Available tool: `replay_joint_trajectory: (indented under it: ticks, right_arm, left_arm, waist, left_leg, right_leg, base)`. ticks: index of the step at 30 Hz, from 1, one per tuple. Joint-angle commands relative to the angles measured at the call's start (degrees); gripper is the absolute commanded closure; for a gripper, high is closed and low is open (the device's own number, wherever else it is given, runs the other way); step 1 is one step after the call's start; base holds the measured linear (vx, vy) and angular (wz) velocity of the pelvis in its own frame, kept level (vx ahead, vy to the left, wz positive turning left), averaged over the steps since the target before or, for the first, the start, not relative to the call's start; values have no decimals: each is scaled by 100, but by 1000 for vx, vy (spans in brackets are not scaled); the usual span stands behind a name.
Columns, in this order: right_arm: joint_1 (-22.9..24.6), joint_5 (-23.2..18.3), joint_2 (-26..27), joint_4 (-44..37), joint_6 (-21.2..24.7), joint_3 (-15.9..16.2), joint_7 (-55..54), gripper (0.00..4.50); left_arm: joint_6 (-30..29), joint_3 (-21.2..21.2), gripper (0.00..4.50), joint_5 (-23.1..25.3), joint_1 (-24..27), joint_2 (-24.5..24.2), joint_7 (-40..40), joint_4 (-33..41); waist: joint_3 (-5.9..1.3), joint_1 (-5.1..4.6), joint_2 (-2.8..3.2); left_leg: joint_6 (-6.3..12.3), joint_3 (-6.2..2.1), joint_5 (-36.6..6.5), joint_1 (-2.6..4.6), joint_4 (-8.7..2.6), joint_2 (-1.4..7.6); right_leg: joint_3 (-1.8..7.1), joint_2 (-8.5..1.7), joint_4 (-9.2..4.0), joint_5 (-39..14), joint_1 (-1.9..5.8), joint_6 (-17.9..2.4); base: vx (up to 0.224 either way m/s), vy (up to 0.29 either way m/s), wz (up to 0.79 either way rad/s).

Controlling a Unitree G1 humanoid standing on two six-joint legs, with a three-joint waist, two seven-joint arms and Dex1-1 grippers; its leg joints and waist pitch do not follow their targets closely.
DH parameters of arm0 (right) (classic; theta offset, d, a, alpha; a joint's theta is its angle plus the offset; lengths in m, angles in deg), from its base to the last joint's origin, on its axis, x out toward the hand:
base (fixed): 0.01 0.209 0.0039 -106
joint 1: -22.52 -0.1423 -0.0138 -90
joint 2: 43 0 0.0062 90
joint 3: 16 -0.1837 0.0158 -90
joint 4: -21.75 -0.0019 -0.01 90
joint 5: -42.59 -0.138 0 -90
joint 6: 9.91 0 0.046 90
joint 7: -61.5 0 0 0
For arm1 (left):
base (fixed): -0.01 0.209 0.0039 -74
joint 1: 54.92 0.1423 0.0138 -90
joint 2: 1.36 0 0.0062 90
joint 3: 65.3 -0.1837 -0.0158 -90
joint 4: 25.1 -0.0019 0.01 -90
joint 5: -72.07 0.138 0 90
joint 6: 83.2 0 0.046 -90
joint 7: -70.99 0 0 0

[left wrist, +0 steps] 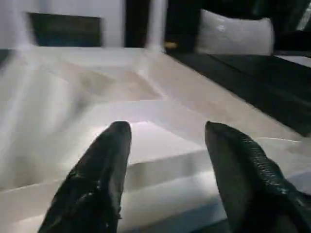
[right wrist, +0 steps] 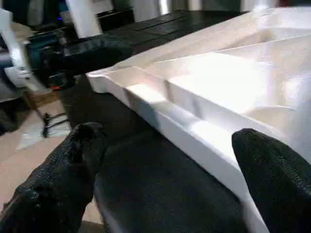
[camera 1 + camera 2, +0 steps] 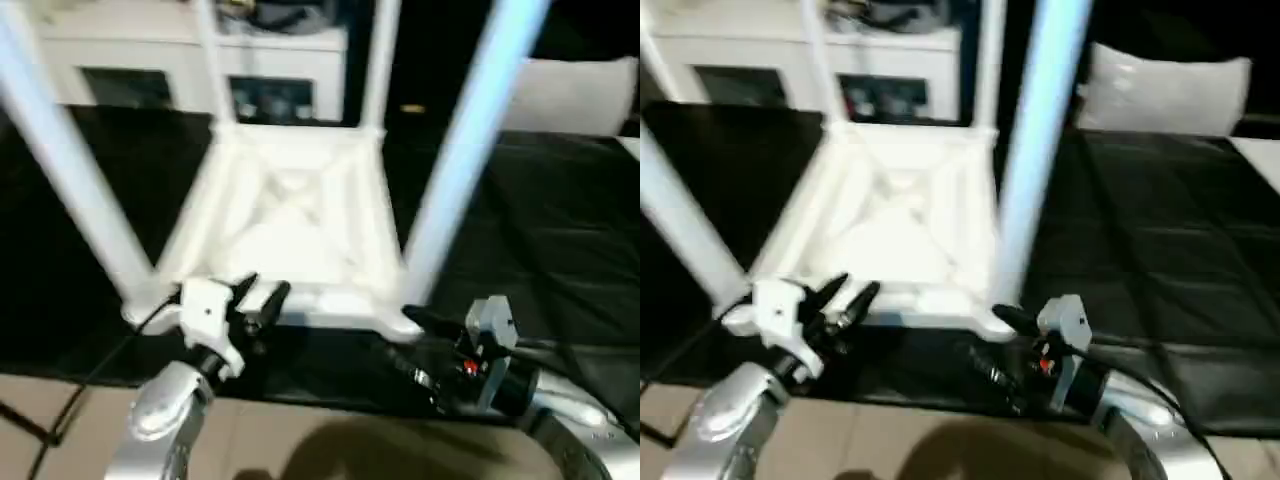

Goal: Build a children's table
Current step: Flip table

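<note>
Currently the children's table [image 3: 290, 215] is seen lying upside down on the black surface [image 3: 560, 230], ribbed underside up, with four legs seated in the corner sockets and rising upward. The left gripper [image 3: 262, 296] is positioned at the near edge of the top, close to the near-left leg [image 3: 70, 165]; its fingers [image 1: 104, 165] are parted and nothing is held between them. The right gripper [image 3: 1005, 318] is placed beside the near-right corner, below the near-right leg [image 3: 470, 140], with its fingers [image 2: 73, 170] spread wide and empty. Assembly is judged to be nearly complete. Next, a firm two-sided grip on the top's edge is probably required so that the table can be turned upright.
</note>
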Motion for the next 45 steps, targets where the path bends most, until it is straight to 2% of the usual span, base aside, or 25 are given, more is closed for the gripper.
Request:
replay_joint_trajectory:
  ticks: [1,2,5,6,8,10,13,15,16,17,19,20,21,22,25,26,30,31,32,35,36,37,38,39,45]
  right_arm:
    - [-68,-164,-102,21,6,-64,147,0]
    - [-84,-203,-122,16,18,-52,186,0]
    - [-253,-180,-64,72,16,22,102,0]
    - [-341,-131,6,125,-1,40,-5,0]
    - [-475,58,148,242,-105,55,-259,0]
    - [-584,218,271,337,-213,66,-476,0]
    - [-825,394,548,560,-308,-14,-1029,0]
    - [-800,316,543,475,-239,3,-991,0]
    - [-800,316,543,475,-239,3,-991,0]
    - [-756,280,507,405,-205,27,-934,0]
    - [-742,277,496,392,-205,32,-921,0]
    - [-730,299,483,405,-233,15,-915,0]
    - [-730,299,483,405,-233,15,-915,0]
    - [-769,342,503,475,-282,-27,-992,0]
    - [-899,372,536,619,-330,-151,-1226,0]
    - [-952,405,553,683,-370,-210,-1326,0]
    - [-1108,579,631,933,-499,-437,-1761,0]
    - [-1125,605,636,965,-510,-466,-1830,0]
    - [-1145,626,650,1005,-524,-510,-1917,0]
    - [-1172,658,665,1059,-571,-536,-1995,0]
    - [-1184,647,664,1076,-568,-512,-1978,0]
    - [-1188,641,664,1082,-565,-503,-1971,0]
    - [-1209,672,639,1116,-614,-375,-1878,0]
    - [-1215,675,637,1127,-629,-331,-1850,0]
    - [-1295,729,742,1187,-662,-203,-1838,0]
  left_arm:
    - [80,8,150,74,76,-32,113,34]
    - [118,7,150,84,106,-56,166,54]
    - [282,119,129,78,220,-91,281,73]
    - [355,162,117,74,248,-86,298,79]
    - [441,203,106,40,281,-86,265,87]
    - [533,224,86,8,315,-98,213,97]
    - [845,216,68,-186,578,-249,-89,117]
    - [1302,339,43,-507,911,-394,-549,-120]
    - [1302,339,43,-507,911,-394,-549,-120]
    - [1423,455,29,-867,1142,-581,-1148,-424]
    - [1470,501,22,-996,1225,-666,-1390,-551]
    - [1689,775,11,-1153,1234,-855,-1750,-1090]
    - [1689,775,4,-1153,1234,-855,-1750,-1090]
    - [1899,957,4,-1106,1169,-949,-1666,-1404]
    - [2215,1253,4,-1157,1008,-936,-1356,-1708]
    - [2385,1380,4,-1179,948,-930,-1249,-1819]
    - [2766,1814,4,-1469,846,-860,-1131,-2006]
    - [2837,1862,4,-1531,847,-854,-1206,-2037]
    - [2922,1935,4,-1606,852,-851,-1286,-2086]
    - [3016,2026,4,-1654,846,-902,-1344,-2236]
    - [3070,2035,4,-1638,800,-952,-1360,-2352]
    - [3091,2037,4,-1631,783,-969,-1364,-2392]
    - [3166,2049,4,-1643,625,-1107,-1456,-2632]
    - [3171,2056,4,-1678,566,-1156,-1511,-2703]
    - [3168,2111,4,-1772,163,-1478,-2009,-3289]
  waist:
    - [-198,-156,33]
    - [-191,-215,39]
    - [-158,-311,-41]
    - [-145,-357,-68]
    - [-103,-406,-91]
    - [-95,-463,-108]
    - [-114,-515,-128]
    - [-163,-503,-135]
    - [-169,-481,-135]
    - [-169,-475,-129]
    - [-158,-469,-134]
    - [-168,-429,-130]
    - [-172,-418,-123]
    - [-176,-399,-75]
    - [-195,-413,-98]
    - [-186,-401,-59]
    - [-177,-396,-109]
    - [-171,-393,-104]
    - [-170,-391,-151]
    - [-190,-367,-137]
    - [-188,-386,-261]
    - [-193,-364,-221]
    - [-189,-356,-194]
    - [-182,-345,-219]
    - [-186,-352,-212]
  left_leg:
    - [464,-189,-1381,125,-663,562]
    - [200,-180,-1716,112,-702,501]
    - [-84,-103,-2061,56,-728,384]
    - [-167,-77,-2192,25,-745,342]
    - [-289,-28,-2595,61,-733,310]
    - [-362,-24,-2682,48,-731,298]
    - [-330,-4,-2499,20,-729,274]
    - [-208,46,-2022,15,-706,300]
    - [-97,96,-1793,44,-692,317]
    - [-65,110,-1734,44,-688,312]
    - [-19,135,-1661,7,-710,299]
    - [-3,156,-1586,55,-687,300]
    - [4,157,-1536,58,-688,297]
    - [-10,152,-1495,73,-692,313]
    - [1,160,-1358,73,-683,328]
    - [-20,158,-1481,87,-698,334]
    - [-149,176,-1759,96,-706,338]
    - [-165,175,-1760,93,-710,335]
    - [-173,190,-1761,96,-711,329]
    - [-140,202,-1649,98,-694,321]
    - [-91,223,-1614,79,-686,314]
    - [-78,206,-1558,68,-689,308]
    - [-107,222,-1649,103,-689,312]
    - [-131,214,-1694,104,-701,317]
    - [-223,236,-1763,140,-713,320]
  right_leg:
    - [263,-296,-424,-341,98,-911]
    - [270,-335,-459,-119,126,-852]
    - [322,-423,-557,-311,144,-697]
    - [342,-447,-592,-672,155,-633]
    - [394,-502,-700,-1664,60,-501]
    - [408,-522,-739,-2027,27,-427]
    - [410,-531,-759,-2239,20,-331]
    - [441,-504,-724,-1658,20,-363]
    - [459,-470,-702,-1215,-18,-440]
    - [460,-466,-683,-1088,-15,-484]
    - [451,-449,-655,-996,1,-509]
    - [470,-454,-660,-938,-25,-521]
    - [469,-452,-654,-892,-19,-522]
    - [467,-446,-632,-680,-23,-568]
    - [449,-432,-566,-42,12,-697]
    - [451,-443,-565,-164,6,-732]
    - [474,-474,-607,-659,-1,-714]
    - [477,-473,-606,-672,-7,-719]
    - [478,-450,-607,-671,-15,-690]
    - [491,-435,-582,-493,-22,-630]
    - [496,-424,-593,-504,-12,-583]
    - [504,-441,-564,-512,-5,-552]
    - [520,-436,-591,-668,-47,-494]
    - [526,-439,-585,-733,-48,-473]
    - [539,-414,-552,-473,-74,-584]
  base:
    - [-4,134,-1]
    - [-11,118,-6]
    - [-22,91,-9]
    - [-34,62,-13]
    - [0,0,0]
    - [0,0,0]
    - [0,0,0]
    - [0,0,0]
    - [0,0,0]
    - [0,0,0]
    - [0,0,0]
    - [0,0,0]
    - [0,0,0]
    - [0,0,0]
    - [0,0,0]
    - [0,0,0]
    - [0,0,0]
    - [0,0,0]
    - [0,0,0]
    - [0,0,0]
    - [0,0,0]
    - [0,0,0]
    - [0,0,0]
    - [0,0,0]
    - [0,0,0]
